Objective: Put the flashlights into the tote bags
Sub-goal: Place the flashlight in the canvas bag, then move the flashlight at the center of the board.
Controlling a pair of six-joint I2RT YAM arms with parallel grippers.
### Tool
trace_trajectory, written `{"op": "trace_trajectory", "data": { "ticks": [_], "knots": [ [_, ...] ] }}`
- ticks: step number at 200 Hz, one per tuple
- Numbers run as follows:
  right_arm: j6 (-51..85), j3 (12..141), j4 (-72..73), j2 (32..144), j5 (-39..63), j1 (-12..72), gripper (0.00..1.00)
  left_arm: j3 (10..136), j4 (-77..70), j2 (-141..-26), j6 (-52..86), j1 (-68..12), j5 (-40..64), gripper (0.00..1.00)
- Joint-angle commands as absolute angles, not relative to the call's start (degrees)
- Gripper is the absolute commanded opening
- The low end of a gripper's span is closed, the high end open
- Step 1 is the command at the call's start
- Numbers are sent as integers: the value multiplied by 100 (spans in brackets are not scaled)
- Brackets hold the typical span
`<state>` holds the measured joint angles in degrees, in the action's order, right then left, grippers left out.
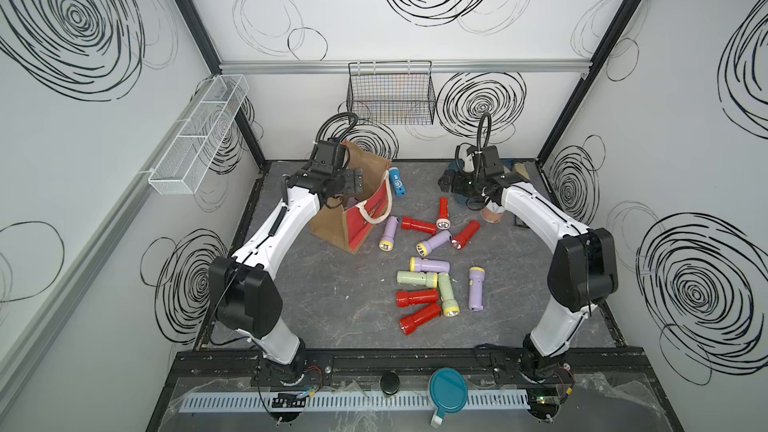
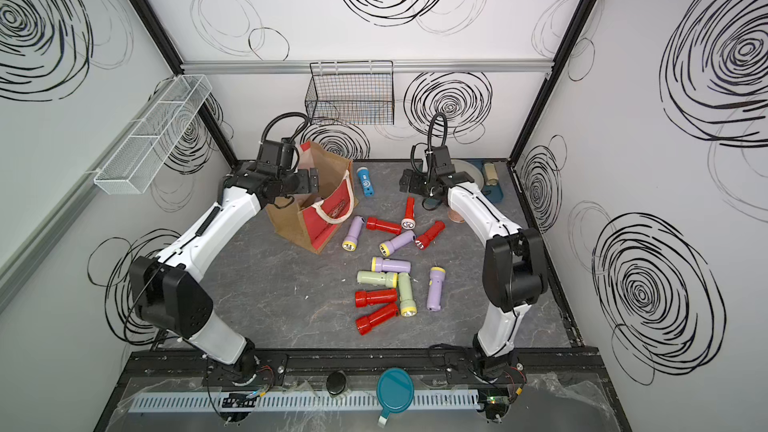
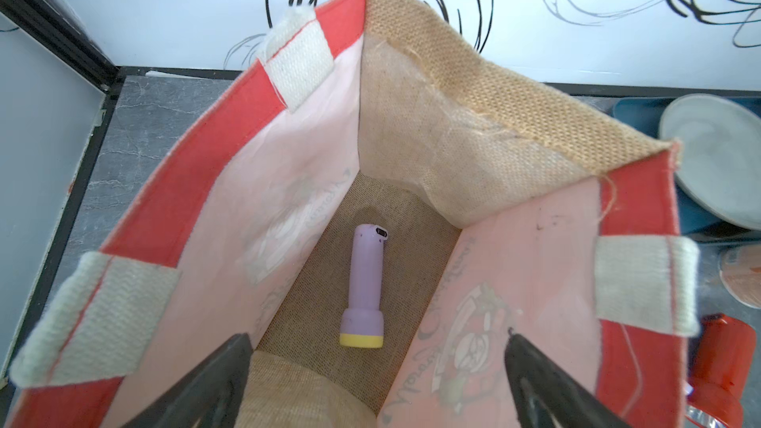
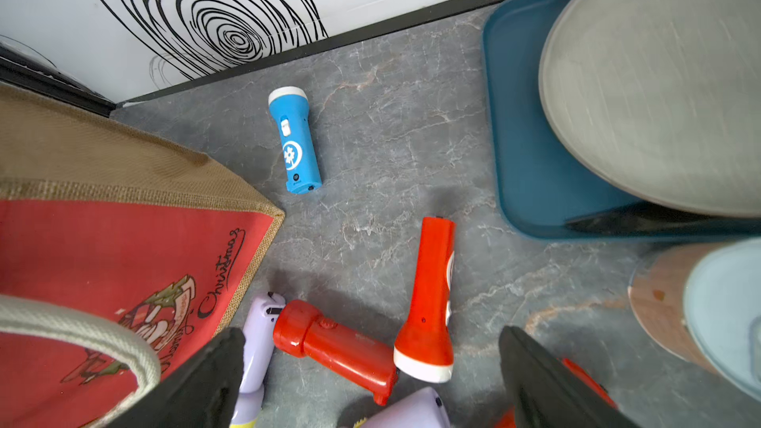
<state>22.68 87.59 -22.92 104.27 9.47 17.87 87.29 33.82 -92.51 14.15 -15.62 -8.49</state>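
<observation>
The tote bag (image 1: 332,228) of brown jute with red panels stands open at the back left of the table. My left gripper (image 1: 355,182) hangs open over its mouth, nothing between its fingers. In the left wrist view one lilac flashlight (image 3: 364,282) lies on the bag's floor below the gripper (image 3: 376,337). My right gripper (image 1: 446,184) is open and empty above the table, right of the blue flashlight (image 1: 397,182). Below it lie a red flashlight (image 4: 430,302) and another red one (image 4: 337,347). Several red, lilac and green flashlights (image 1: 424,280) lie scattered mid-table.
A tan can (image 1: 492,214) stands under the right forearm. A teal tray (image 4: 527,158) holding a grey plate (image 4: 659,76) sits in the back right corner. A black wire basket (image 1: 390,95) and a white mesh shelf (image 1: 199,135) hang on the walls.
</observation>
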Motion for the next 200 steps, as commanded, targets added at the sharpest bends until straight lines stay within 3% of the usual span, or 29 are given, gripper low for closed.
{"op": "trace_trajectory", "data": {
  "ticks": [1, 83, 162, 200],
  "knots": [
    [2132, 9326, -2458, 10962, 1382, 1727, 98, 8542, 3467, -8833, 1402, -1738, -696, 100],
    [2051, 11945, -3030, 13280, 1888, 1775, 93, 8146, 3333, -7868, 2034, -2411, -778, 99],
    [2490, 12792, -2111, 14470, 2324, 2125, 89, 7662, 2622, -7135, 3248, -2568, -428, 99],
    [2540, 13175, -1924, 14880, 2074, 2366, 89, 7279, 2291, -6942, 3695, -2581, -289, 99]
  ]
}}
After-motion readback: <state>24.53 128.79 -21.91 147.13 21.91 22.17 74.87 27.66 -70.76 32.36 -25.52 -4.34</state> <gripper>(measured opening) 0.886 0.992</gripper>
